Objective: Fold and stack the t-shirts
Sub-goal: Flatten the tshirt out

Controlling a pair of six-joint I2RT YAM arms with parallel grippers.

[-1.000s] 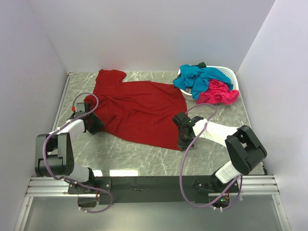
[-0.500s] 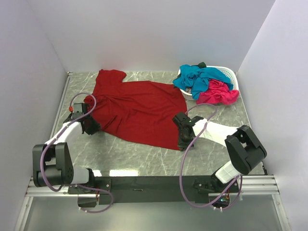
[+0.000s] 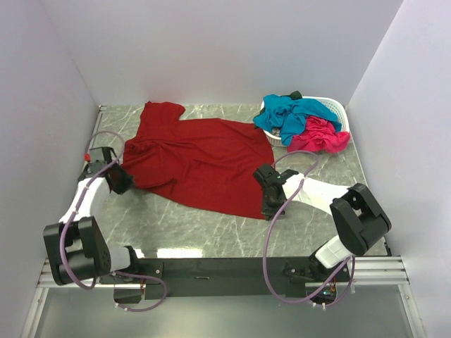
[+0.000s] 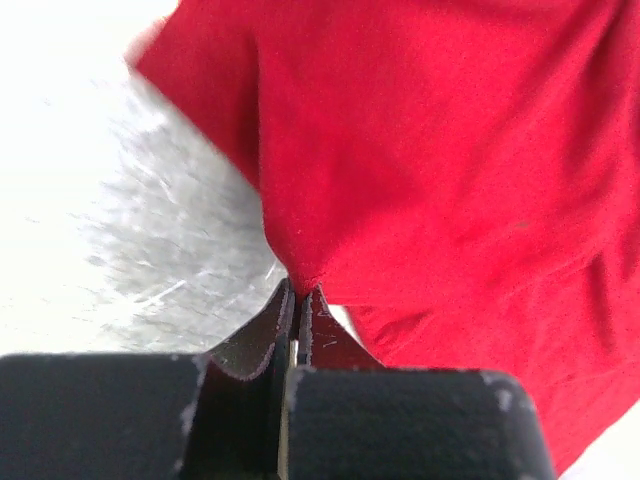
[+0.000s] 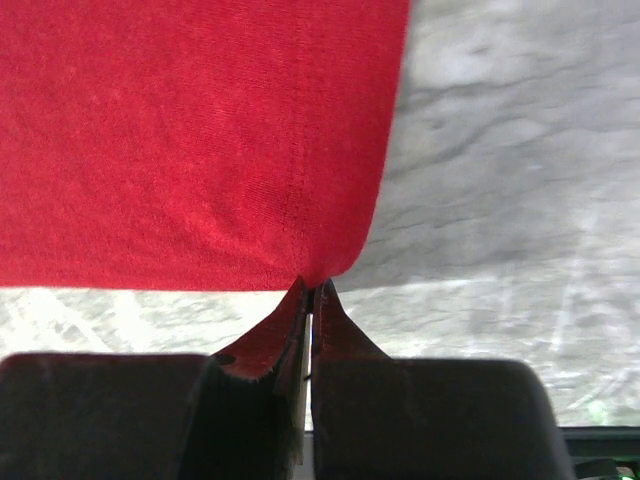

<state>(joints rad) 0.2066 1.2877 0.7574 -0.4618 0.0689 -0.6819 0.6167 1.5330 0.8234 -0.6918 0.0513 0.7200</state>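
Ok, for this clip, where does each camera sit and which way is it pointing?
Top external: fixed above and behind the bases, looking down on the table, the dark red t-shirt and the basket; left arm and right arm show.
Left wrist: on the left arm, looking along the left pincer, shut on the shirt's edge.
Right wrist: on the right arm, looking along the right pincer, shut on the shirt's hem corner.
Shared: both wrist views show the same red shirt, pinched at the fingertips.

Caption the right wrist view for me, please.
Right pincer gripping a corner of the dark red t-shirt over the table.
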